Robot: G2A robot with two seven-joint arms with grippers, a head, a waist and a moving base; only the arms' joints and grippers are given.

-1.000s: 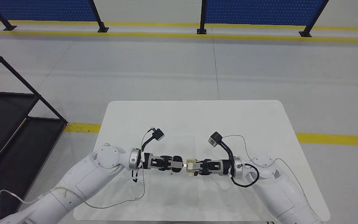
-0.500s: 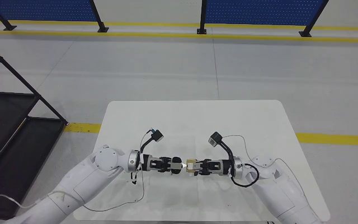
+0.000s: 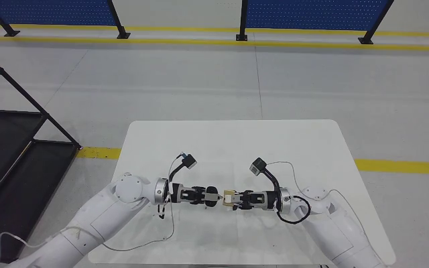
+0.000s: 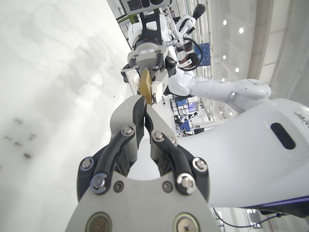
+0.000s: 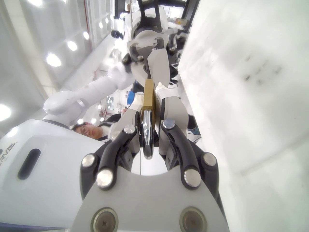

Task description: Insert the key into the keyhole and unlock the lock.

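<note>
Closest to me, my left pincer is pinched tight, its black pads pressed together on a thin sliver of metal, the key, of which only the tip shows beyond them. That tip meets the end face of the brass lock; whether it sits inside the keyhole I cannot tell. My right pincer clamps the lock from the other side, its white pads on the two flat faces of the body, with the silver shackle pointing back toward its wrist and lying between the fingers. From above, my left pincer and right pincer stand tip to tip in one line, with the lock between them, above the near part of the white table. Beyond the table lies pale floor crossed by a yellow line, a black rack stands off to my left, and farthest off stand blue barriers.
</note>
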